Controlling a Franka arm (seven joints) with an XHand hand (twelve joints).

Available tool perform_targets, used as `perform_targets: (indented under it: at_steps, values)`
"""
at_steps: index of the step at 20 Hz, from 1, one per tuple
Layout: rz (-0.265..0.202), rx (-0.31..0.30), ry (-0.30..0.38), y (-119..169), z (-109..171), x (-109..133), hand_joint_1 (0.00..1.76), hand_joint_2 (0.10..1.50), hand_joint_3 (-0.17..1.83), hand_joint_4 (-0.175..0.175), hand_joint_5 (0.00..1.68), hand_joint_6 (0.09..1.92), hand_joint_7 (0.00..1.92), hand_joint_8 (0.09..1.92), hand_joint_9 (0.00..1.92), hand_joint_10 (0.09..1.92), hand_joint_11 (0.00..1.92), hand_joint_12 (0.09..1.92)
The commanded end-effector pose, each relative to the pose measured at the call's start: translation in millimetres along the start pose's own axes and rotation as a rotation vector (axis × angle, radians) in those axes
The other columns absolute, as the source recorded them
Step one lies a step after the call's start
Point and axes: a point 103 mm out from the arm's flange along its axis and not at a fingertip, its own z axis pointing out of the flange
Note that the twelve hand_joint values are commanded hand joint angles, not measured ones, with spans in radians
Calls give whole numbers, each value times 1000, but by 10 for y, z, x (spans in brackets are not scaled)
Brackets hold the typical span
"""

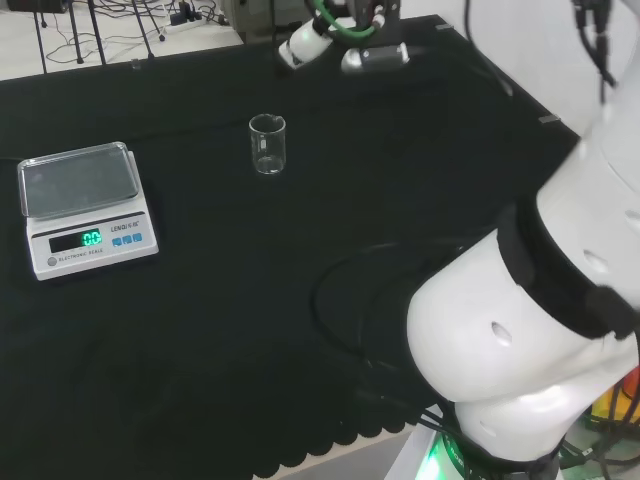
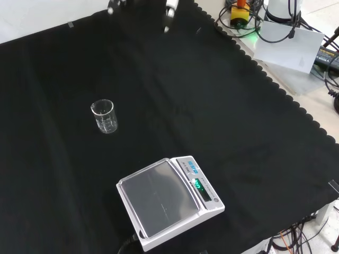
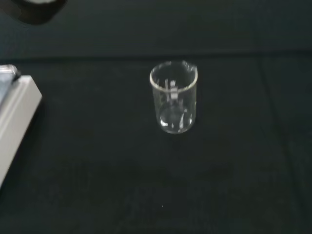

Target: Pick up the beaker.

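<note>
Hand (image 1: pixel 340 45) high at far edge of head view, well apart from beaker (image 1: pixel 267 144); fingers partly cut off, but hand open and empty. Beaker upright on black cloth (image 1: pixel 250 330), alone, untouched. Scale (image 1: pixel 85 208) to its left in head view, nearer in front view.
</note>
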Motion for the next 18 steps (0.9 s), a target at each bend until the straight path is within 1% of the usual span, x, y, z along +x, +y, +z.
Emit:
perform_targets:
  at_steps: [1, 6, 9, 13, 18]
  values:
    - [-94, 16, 4, 1032, 498, 187, 663, 776, 86, 32, 0, 87, 0, 483, 0, 892, 0, 1093]
    - [-99, 56, 4, 1378, 691, 189, 664, 777, 86, 33, 0, 87, 0, 481, 0, 887, 0, 1087]
    - [-102, 72, 1, 1585, 796, 145, 665, 777, 86, 33, 0, 87, 0, 481, 0, 885, 0, 1084]
    - [-79, 102, 17, 1794, 986, -52, 666, 778, 86, 33, 0, 87, 0, 480, 0, 882, 0, 1080]
    - [-53, 137, 27, 1901, 1206, -229, 667, 779, 86, 33, 0, 87, 0, 480, 0, 880, 0, 1075]
